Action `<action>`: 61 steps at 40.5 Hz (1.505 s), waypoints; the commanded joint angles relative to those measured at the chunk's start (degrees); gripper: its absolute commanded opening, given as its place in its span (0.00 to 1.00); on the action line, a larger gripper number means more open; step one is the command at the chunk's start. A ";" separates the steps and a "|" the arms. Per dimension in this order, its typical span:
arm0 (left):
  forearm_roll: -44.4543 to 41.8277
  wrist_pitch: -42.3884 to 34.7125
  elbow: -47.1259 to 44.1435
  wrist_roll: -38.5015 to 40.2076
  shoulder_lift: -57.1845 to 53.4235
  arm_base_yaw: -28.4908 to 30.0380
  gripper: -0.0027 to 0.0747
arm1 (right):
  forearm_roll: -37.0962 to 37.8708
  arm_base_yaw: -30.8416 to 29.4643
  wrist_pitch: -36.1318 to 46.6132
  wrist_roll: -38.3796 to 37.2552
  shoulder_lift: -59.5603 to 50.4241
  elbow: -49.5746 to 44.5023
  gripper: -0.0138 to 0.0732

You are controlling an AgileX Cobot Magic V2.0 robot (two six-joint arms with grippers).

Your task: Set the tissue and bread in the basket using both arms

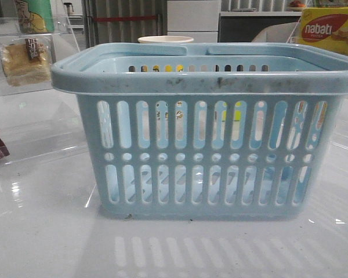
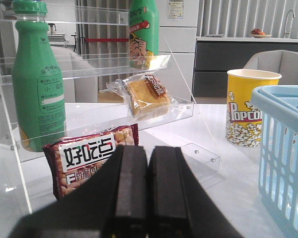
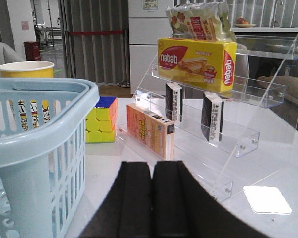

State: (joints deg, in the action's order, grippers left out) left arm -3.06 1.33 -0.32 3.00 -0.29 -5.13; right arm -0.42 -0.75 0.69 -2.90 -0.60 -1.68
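We see the light blue basket (image 1: 206, 130) standing at the middle of the white tabletop (image 1: 40, 231), with the wrapped bread (image 2: 146, 96) resting on a clear acrylic shelf (image 2: 104, 116) toward the tabletop's left edge, above a brown-and-white snack packet (image 2: 87, 158) and beside a green bottle (image 2: 37, 84). Both the left end effector (image 2: 148, 191) and the right end effector (image 3: 153, 198) have their fingers pressed together on nothing; we find two dark upright packs (image 3: 212, 116), presumably the tissue, on the right-hand shelf beneath the nabati box (image 3: 197, 57).
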 commanded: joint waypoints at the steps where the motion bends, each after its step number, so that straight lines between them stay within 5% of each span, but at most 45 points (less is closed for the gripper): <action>1: 0.04 -4.91 -0.40 0.24 -0.94 -0.31 0.15 | 0.42 0.16 5.40 -0.02 -1.12 0.35 0.19; 29: 0.04 -4.91 -0.40 0.24 -0.94 -0.31 0.15 | 0.42 0.16 5.65 -0.02 -1.12 0.35 0.19; 38: 0.04 -10.50 0.77 0.24 -0.94 -0.31 0.15 | 0.42 0.16 7.01 -0.02 -1.12 2.52 0.19; 48: 0.04 -8.51 13.30 0.24 0.76 -0.31 0.15 | 0.42 0.16 -2.57 -0.02 -0.60 15.50 0.19; 61: 0.04 9.04 34.02 0.24 14.47 -0.31 0.15 | 0.42 0.16 -20.07 -0.02 10.61 34.30 0.19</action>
State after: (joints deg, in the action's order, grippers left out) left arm -3.06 9.12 28.10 3.00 9.94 -5.13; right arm -0.42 -0.75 -18.80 -2.90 6.02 27.86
